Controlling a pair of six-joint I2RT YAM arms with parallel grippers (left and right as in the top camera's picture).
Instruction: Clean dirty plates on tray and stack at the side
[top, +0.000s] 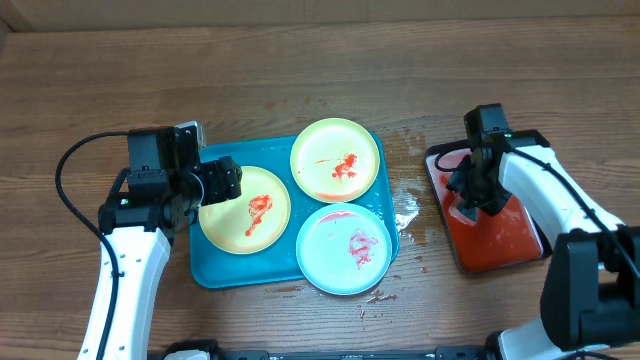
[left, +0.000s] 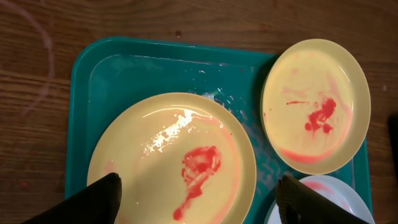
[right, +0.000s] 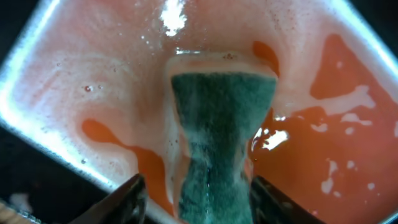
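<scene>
Three dirty plates lie on the turquoise tray (top: 215, 272): a yellow-green plate (top: 245, 210) at left, a second yellow-green plate (top: 335, 160) at the back, and a pale blue-white plate (top: 343, 248) in front. All carry red smears. My left gripper (top: 225, 182) hovers open over the left plate (left: 174, 155), its fingertips (left: 109, 186) straddling the red smear. My right gripper (top: 470, 200) reaches down into the black tray. Its jaws (right: 194, 186) stand open on either side of a green sponge (right: 217, 124). The right finger is at the sponge's edge, and a gap shows on the left.
The black tray (top: 437, 158) at the right holds foamy red liquid (right: 348, 124). Wet splashes and red specks (top: 405, 212) lie on the wooden table between the two trays. The left arm's cable (top: 70, 165) loops over the table at left.
</scene>
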